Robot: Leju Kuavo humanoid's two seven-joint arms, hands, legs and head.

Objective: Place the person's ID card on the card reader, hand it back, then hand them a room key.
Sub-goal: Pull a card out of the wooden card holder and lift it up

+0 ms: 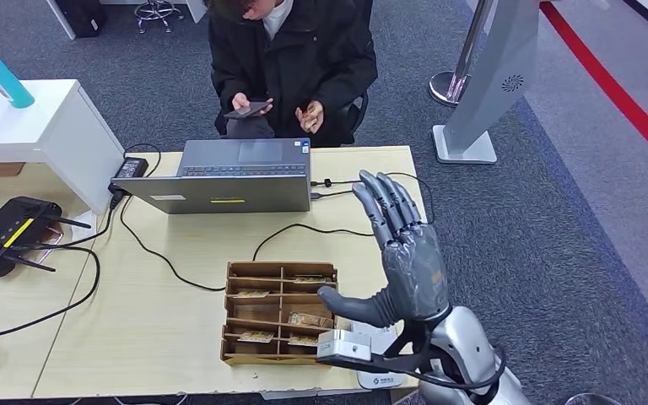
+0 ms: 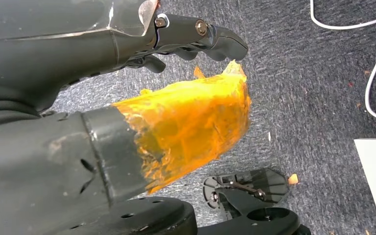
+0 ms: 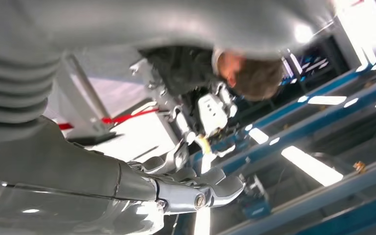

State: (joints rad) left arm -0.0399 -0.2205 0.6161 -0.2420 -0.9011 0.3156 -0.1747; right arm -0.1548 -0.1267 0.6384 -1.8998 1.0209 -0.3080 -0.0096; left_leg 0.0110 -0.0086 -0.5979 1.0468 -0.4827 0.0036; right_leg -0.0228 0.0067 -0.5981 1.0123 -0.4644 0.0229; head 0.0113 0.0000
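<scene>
My right hand (image 1: 405,253) is raised above the table's right side, fingers spread and pointing up, thumb out to the side, holding nothing. In the right wrist view its fingers (image 3: 196,191) stand apart in front of the person. The person (image 1: 291,59) sits behind the table, with a phone (image 1: 249,108) in one hand and a small card (image 1: 308,118) in the other. A wooden divided tray (image 1: 240,314) near the front edge holds several key cards (image 1: 308,321). A white device (image 1: 386,381) lies under my right wrist. My left hand (image 2: 127,127) hangs over the carpet, with orange tape on its thumb and nothing in it.
An open grey laptop (image 1: 236,173) stands at the table's far edge, with black cables (image 1: 304,228) trailing across the top. A black router (image 1: 8,232) and a white shelf (image 1: 42,135) are at the left. A grey floor stand (image 1: 485,93) is at the right.
</scene>
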